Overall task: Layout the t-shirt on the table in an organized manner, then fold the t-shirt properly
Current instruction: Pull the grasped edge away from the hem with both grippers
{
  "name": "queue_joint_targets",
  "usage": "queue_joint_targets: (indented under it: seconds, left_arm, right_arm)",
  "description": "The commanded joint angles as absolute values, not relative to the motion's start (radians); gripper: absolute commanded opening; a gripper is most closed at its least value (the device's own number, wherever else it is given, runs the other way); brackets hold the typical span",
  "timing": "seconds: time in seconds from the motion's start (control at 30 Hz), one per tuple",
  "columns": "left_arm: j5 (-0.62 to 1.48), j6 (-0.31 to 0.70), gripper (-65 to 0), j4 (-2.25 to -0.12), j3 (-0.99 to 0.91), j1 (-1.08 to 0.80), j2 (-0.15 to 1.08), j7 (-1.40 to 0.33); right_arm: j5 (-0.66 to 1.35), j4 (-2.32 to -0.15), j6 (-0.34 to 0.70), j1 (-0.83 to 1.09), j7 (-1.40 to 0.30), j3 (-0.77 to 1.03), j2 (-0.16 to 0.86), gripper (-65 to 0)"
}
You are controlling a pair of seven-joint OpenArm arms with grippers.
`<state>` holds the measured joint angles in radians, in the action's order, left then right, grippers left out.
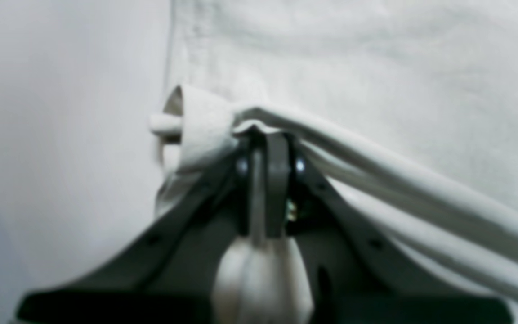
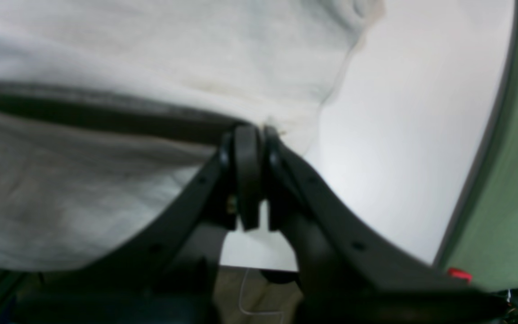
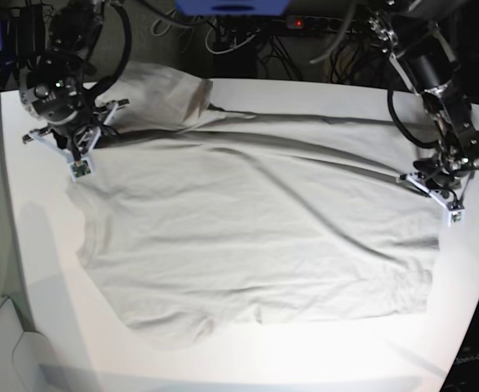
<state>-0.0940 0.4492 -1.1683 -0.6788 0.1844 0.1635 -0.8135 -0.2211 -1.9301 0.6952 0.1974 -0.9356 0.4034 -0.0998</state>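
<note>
Seen from the base view, our right gripper (image 3: 77,149) stands at the far-left corner of the white worktop (image 3: 35,269), jaws closed on a fold of the grey-beige t-shirt (image 3: 255,245). Our right wrist view confirms it: the two dark jaws meet with cloth pinched at their tips, and a dark shadowed gap runs under the lifted edge. Across the middle, the shirt lies spread over most of the worktop, wide and fairly flat, with long creases running along its far side and a bunched lump of fabric (image 3: 170,96) heaped at the far-left corner behind the right gripper. At the right of the view, our left gripper (image 3: 441,186) is likewise shut on the shirt's edge; the left wrist view shows a thick rolled hem clamped between the jaws, the roll trailing away to one side.

We judge the step in hand to be the laying-out, with the fold not yet begun. To do it well, we would keep both grips firm and draw the two held points apart evenly, so the far edge goes taut and the creases pull out. We would keep the cloth low to the worktop, so the flat part is not dragged askew. The bunched lump needs freeing before any fold.
</note>
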Motion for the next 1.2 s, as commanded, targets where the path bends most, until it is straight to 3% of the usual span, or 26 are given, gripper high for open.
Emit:
queue_joint_targets:
  seconds: [0.0,0.53,1.0,1.07,1.17]
  left_arm:
    - [-0.117,0.447,-60.2,-1.153,-0.674,0.189,0.156,-0.874]
    - [-0.108,0.447,-60.2,-1.268,-0.68,0.231,0.145,-0.944]
    - [-0.116,0.449,-59.6,-1.601,-0.682,0.081,0.145,-1.109]
    - [-0.116,0.449,-56.1,-1.627,-0.682,0.041,0.151,-1.106]
    - [-0.116,0.449,-43.5,-1.643,-0.682,-0.012,0.156,-1.099]
  right_arm:
    - [-0.217,-1.943,0.698,0.182,-0.923,0.404,-0.096,-65.0]
    - [-0.216,-1.911,0.698,0.179,-0.923,0.372,-0.097,-65.0]
    - [-0.214,-1.911,0.698,0.182,-0.923,0.328,-0.099,-65.0]
    - [-0.213,-1.911,0.698,0.182,-0.923,0.329,-0.099,-65.0]
    - [-0.213,-1.911,0.698,0.18,-0.923,0.329,-0.099,-65.0]
